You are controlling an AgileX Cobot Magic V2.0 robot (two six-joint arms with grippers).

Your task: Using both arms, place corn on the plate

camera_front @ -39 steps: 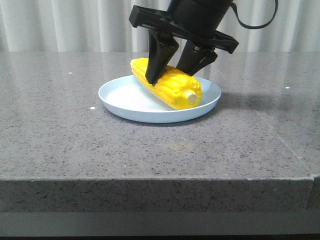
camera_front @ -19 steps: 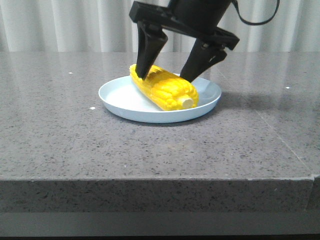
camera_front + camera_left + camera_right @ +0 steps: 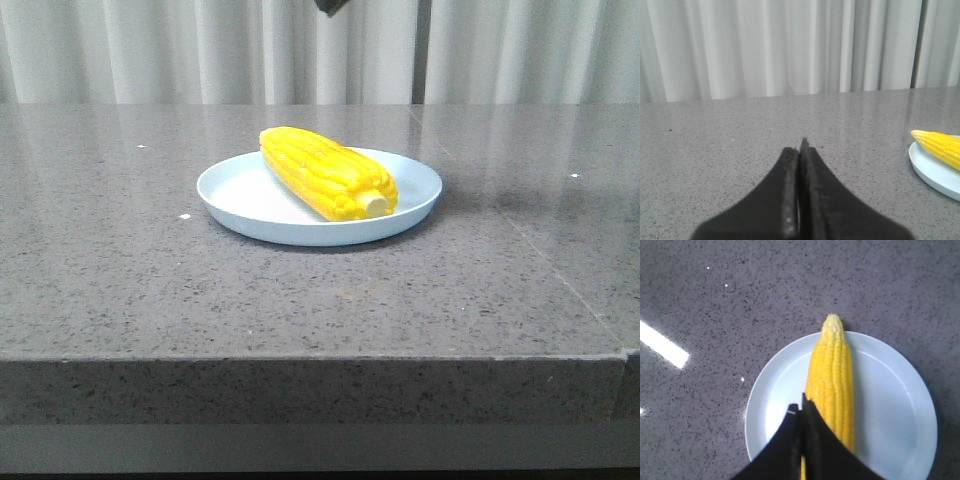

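The yellow corn (image 3: 325, 174) lies on the pale blue plate (image 3: 240, 190) in the middle of the table, stub end toward the front. In the right wrist view the corn (image 3: 832, 372) lies across the plate (image 3: 890, 400). My right gripper (image 3: 802, 407) is shut and empty, high above the plate; only a dark tip (image 3: 331, 6) shows at the front view's top edge. My left gripper (image 3: 799, 150) is shut and empty over bare table, off to the side of the plate (image 3: 935, 170) and the corn's tip (image 3: 939, 145).
A grey speckled stone table (image 3: 120, 260) with its front edge (image 3: 300, 360) near the camera. White curtains (image 3: 150, 50) hang behind the table.
My right gripper let go of the corn, lifted up out of the front view and shut. The corn settled flat on the plate.
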